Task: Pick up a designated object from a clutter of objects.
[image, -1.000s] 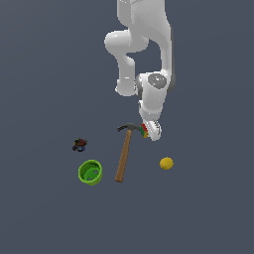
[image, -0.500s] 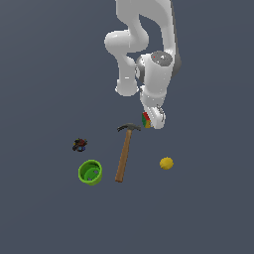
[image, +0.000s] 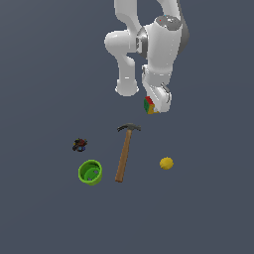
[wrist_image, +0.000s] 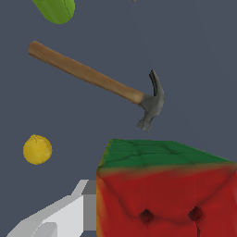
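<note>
Although the green cup [image: 90, 172] sits open-mouthed in the lower left of the exterior view, I can see nothing in it but its own green inside and some small purple-grey patches; in my wrist view only a slice of its rim [wrist_image: 54, 9] shows at the upper left of the frame. Just right of the cup lies the hammer [image: 125, 152], its wooden handle running up the frame to the dark head near the middle; in my wrist view the hammer [wrist_image: 102, 85] crosses the upper half on a slant. The small dark object [image: 79, 145] rests up and to the left of the cup, apart from it. The yellow ball [image: 166, 163] lies alone to the right of the hammer handle, and it shows in my wrist view [wrist_image: 37, 149] at the middle left. All four lie on the flat grey tabletop [image: 44, 89], well apart from my arm, and none of them stands between my tool and anything else.

My tool [image: 155, 102] is closed on the cube [image: 149, 105], which hangs in the upper middle of the exterior view, above the hammer's head and clear of the tabletop. In my wrist view the cube [wrist_image: 166, 194] fills the lower right, red face toward the camera and green face on top, with one pale finger [wrist_image: 69, 210] pressed to its side.
</note>
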Robot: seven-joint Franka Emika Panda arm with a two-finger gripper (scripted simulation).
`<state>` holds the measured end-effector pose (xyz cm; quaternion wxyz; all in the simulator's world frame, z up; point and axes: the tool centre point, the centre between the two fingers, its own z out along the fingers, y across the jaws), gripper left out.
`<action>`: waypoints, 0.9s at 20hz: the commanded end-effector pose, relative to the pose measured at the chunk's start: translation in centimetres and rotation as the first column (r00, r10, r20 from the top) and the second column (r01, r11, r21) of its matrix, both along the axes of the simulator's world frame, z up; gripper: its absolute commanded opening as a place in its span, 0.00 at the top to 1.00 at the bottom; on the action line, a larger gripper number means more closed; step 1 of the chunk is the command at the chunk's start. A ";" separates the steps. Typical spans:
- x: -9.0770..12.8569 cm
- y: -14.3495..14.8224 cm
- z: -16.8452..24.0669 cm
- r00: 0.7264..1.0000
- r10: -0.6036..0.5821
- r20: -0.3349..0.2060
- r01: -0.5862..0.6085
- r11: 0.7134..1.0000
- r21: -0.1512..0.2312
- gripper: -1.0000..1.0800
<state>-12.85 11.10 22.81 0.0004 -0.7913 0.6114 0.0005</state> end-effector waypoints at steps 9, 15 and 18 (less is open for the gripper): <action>-1.1 0.2 9.3 1.000 0.000 0.001 0.000 1.000 0.000 1.00; -1.5 0.4 14.2 1.000 -0.001 0.000 0.001 1.000 -0.001 1.00; -1.6 0.4 16.1 1.000 -0.001 0.000 0.001 1.000 -0.001 1.00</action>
